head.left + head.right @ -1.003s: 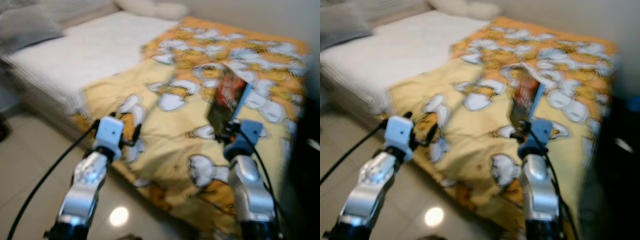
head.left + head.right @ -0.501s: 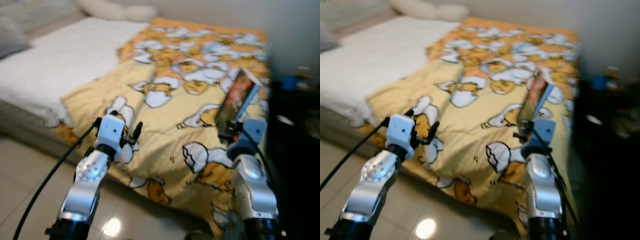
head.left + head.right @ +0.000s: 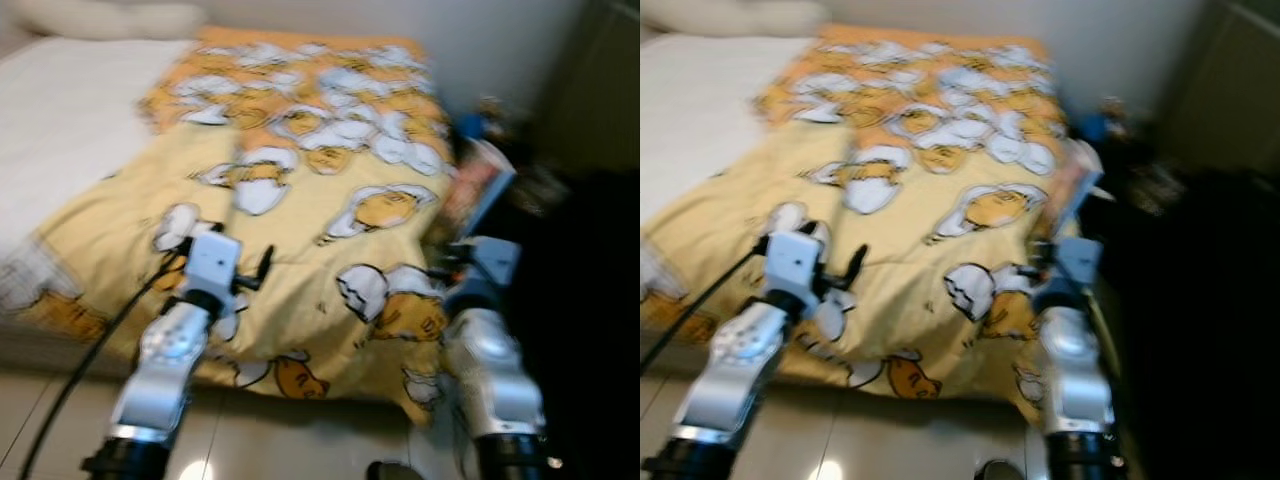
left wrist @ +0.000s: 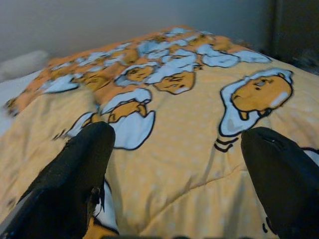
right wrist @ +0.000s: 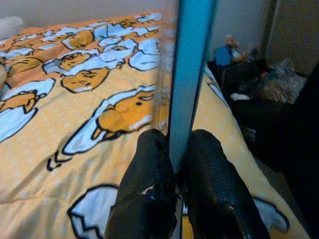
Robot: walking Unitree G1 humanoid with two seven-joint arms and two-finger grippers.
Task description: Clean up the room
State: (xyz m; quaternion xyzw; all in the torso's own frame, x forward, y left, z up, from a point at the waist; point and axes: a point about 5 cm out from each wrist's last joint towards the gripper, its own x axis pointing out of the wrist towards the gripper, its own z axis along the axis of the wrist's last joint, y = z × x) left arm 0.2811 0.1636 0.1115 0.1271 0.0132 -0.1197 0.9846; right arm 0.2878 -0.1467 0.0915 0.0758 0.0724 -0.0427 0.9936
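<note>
A thin book [image 3: 478, 195] with a reddish cover and a blue spine [image 5: 187, 74] stands upright in my right gripper [image 5: 174, 144], which is shut on its lower edge. It hangs over the right edge of a bed covered by a yellow blanket [image 3: 320, 170] printed with cartoon eggs. My left gripper [image 4: 177, 144] is open with nothing in it, held above the blanket's near part [image 3: 258, 268]. The head views are blurred.
White sheet [image 3: 60, 110] and a pillow [image 3: 100, 18] lie at the bed's left and far end. Dark furniture [image 3: 580, 250] with small clutter and a blue object [image 3: 470, 125] stands right of the bed. Pale tiled floor [image 3: 300, 440] runs along the near side.
The whole view has swung to the right, so the bed sits further left and the dark furniture has come in. Both arms have turned with it, with the book still held.
</note>
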